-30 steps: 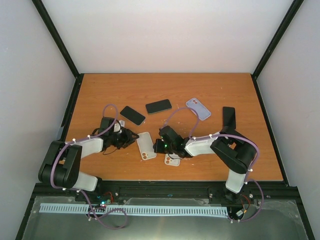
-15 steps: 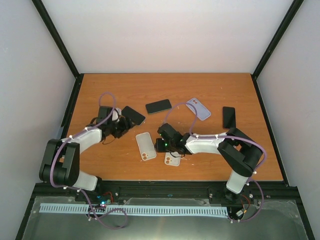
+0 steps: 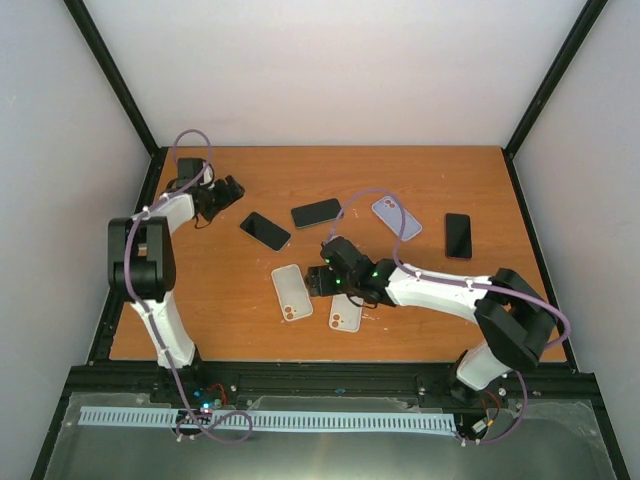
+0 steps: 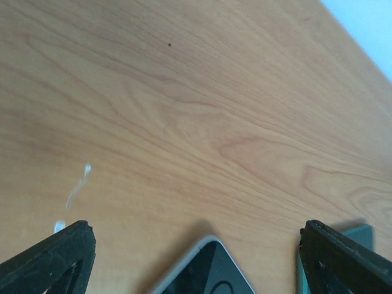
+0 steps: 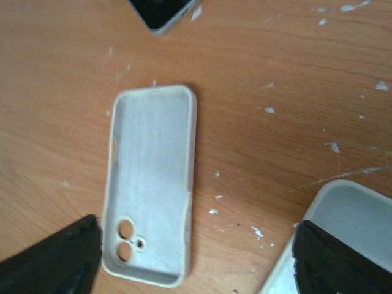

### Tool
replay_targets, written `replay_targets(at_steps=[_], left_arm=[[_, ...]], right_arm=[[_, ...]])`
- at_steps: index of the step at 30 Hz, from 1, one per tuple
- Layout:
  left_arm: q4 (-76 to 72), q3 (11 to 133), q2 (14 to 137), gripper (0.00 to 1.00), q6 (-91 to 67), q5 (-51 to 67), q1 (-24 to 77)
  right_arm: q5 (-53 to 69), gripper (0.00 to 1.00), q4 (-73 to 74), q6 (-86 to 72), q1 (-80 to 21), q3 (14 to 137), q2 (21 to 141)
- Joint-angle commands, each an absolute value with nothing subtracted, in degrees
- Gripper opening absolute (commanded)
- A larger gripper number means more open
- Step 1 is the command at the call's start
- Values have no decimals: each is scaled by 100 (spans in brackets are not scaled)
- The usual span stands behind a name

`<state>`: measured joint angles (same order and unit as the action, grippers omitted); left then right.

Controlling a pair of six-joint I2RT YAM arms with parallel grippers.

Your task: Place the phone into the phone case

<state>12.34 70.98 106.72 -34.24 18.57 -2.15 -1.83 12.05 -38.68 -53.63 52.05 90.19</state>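
A white phone case (image 5: 150, 184) lies hollow side up on the wooden table, camera holes toward me; from above the same phone case (image 3: 291, 292) sits mid-table. My right gripper (image 5: 196, 260) hovers open over the wood beside it, nothing between its fingers; in the top view the right gripper (image 3: 316, 281) is at the case's right edge. A black phone (image 3: 265, 230) lies behind the case. My left gripper (image 3: 228, 192) is at the far left back, open and empty. The phone's grey-rimmed corner (image 4: 205, 269) shows low between its fingers (image 4: 49, 257).
A second white case (image 3: 345, 312) lies right of the first, its corner (image 5: 349, 226) by my right finger. A lavender case (image 3: 397, 217) and two more black phones (image 3: 318, 212) (image 3: 458, 235) lie further back. Black frame rails border the table (image 3: 450, 180).
Both grippers have opened. The left arm swung from beside the white case back to the far left corner. The right gripper shifted slightly forward, next to the case.
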Motion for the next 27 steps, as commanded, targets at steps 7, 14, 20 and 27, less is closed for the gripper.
replay_targets(at_steps=[7, 14, 20, 27], left_arm=[[1835, 8837, 12179, 91, -2405, 2245, -220], [1762, 8984, 12613, 88, -2567, 3267, -190], [1953, 9006, 12866, 86, -2562, 3676, 1], [2441, 9127, 12867, 86, -2296, 3471, 360]], right_arm=[[-634, 97, 1488, -3659, -5206, 5075, 8299], [-657, 97, 1504, -3551, -5058, 5000, 8122], [-524, 96, 1470, -3487, -4957, 5002, 8114], [-490, 96, 1485, -3527, -4935, 4888, 7962]])
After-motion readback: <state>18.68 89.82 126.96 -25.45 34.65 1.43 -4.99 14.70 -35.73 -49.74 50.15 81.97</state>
